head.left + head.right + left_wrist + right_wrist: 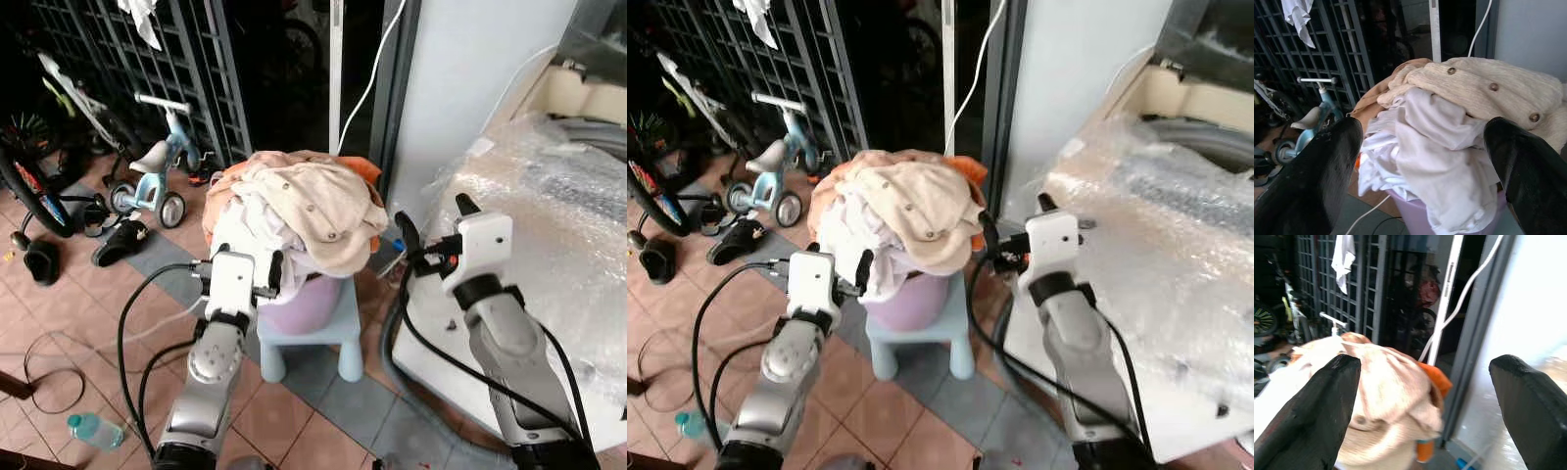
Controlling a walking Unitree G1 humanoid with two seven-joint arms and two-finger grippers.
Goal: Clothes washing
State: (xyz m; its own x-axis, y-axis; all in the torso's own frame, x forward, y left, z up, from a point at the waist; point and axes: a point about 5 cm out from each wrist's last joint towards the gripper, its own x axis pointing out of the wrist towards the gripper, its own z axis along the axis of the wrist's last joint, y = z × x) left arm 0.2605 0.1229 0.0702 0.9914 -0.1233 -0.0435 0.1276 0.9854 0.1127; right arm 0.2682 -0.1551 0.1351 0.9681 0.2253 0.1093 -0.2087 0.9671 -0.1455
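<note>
Standing at the right, a bubble-wrapped washing machine (578, 235); left of it a heap of clothes (294, 211) fills a purple basket (304, 299) on a stool (309, 338); left gripper (240, 266) and right gripper (431, 230) flank it, fingers spread

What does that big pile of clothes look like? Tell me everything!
The pile of clothes is heaped high, spilling over the rim of a purple basket on a pale blue stool. On top lies a beige knitted cardigan with brown buttons; under it hang white, crumpled garments, and orange cloth peeks out behind.
</note>
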